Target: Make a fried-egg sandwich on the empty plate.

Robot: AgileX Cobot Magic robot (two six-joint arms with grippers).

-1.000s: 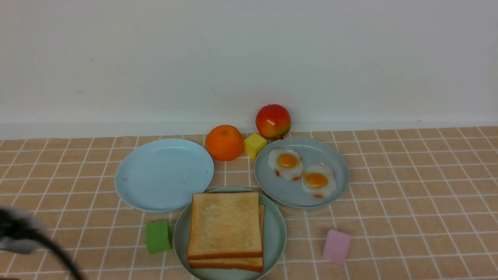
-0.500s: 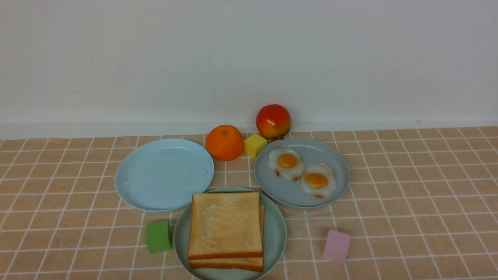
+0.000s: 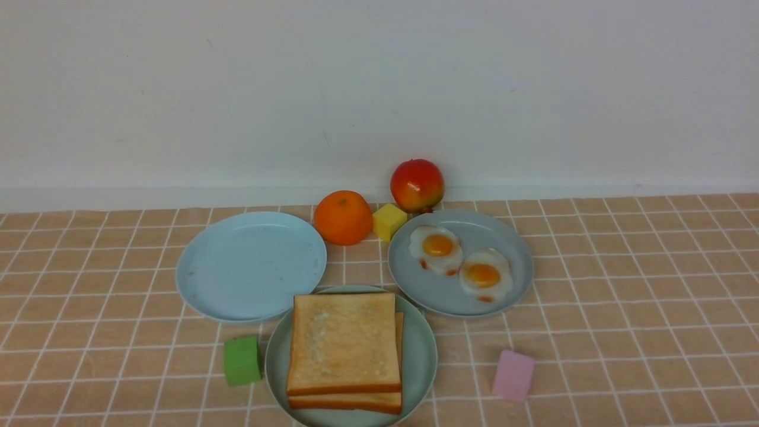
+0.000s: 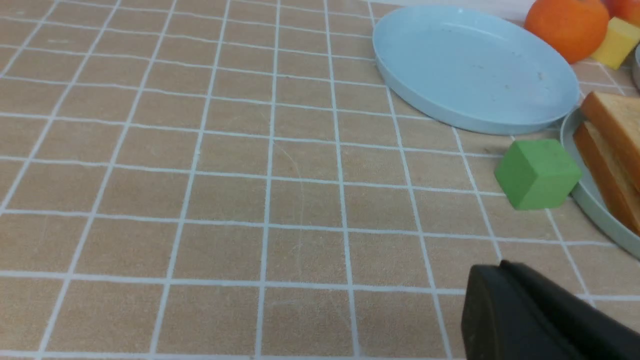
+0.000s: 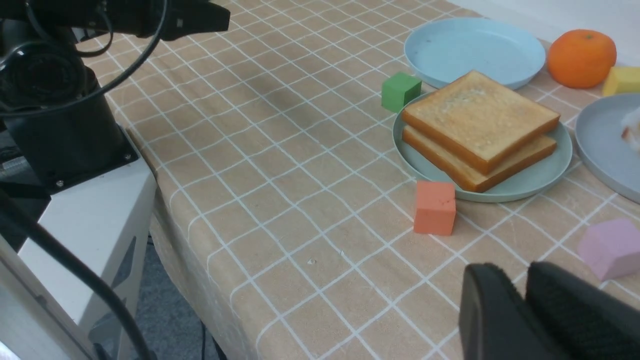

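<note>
Two toast slices (image 3: 343,341) lie stacked on the mint-green plate (image 3: 422,362) at the table's front; no egg shows between them. Two fried eggs (image 3: 437,248) (image 3: 483,274) lie on the grey-blue plate (image 3: 516,261) behind it to the right. Neither gripper shows in the front view. In the left wrist view my left gripper (image 4: 501,264) is shut and empty over bare cloth, short of the green cube (image 4: 537,172) and the toast (image 4: 607,150). In the right wrist view my right gripper (image 5: 525,274) stands open by a narrow gap, empty, near the pink cube (image 5: 610,247).
An empty sky-blue plate (image 3: 249,267) sits at the left. An orange (image 3: 342,217), a yellow cube (image 3: 388,222) and a red apple (image 3: 417,184) stand by the wall. An orange-red cube (image 5: 434,207) sits before the mint-green plate. The table's edge (image 5: 165,210) drops off beside the left arm's base (image 5: 65,135).
The dark blurred left arm that showed at the front view's lower left edge a second ago has gone out of that view. Nothing on the table has moved.
</note>
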